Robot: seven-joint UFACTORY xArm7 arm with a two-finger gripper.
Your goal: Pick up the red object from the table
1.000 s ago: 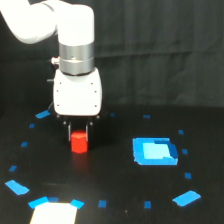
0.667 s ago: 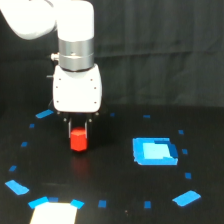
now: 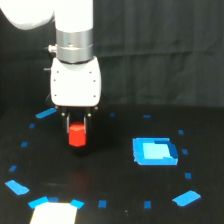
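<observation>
- Black table (image 3: 115, 200) under a dark curtain.
- I see the red block (image 3: 77, 135) between my gripper's (image 3: 77, 131) fingers, clamped, apparently raised.
- Blue square (image 3: 154, 151) sits well off to its side.

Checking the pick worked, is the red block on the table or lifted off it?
Lifted. The red block hangs between the gripper jaws, with bare black table showing beneath it.

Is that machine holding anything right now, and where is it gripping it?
Yes: the gripper holds the red object by its upper part, a finger on each side, apparently lifted off the table.
</observation>
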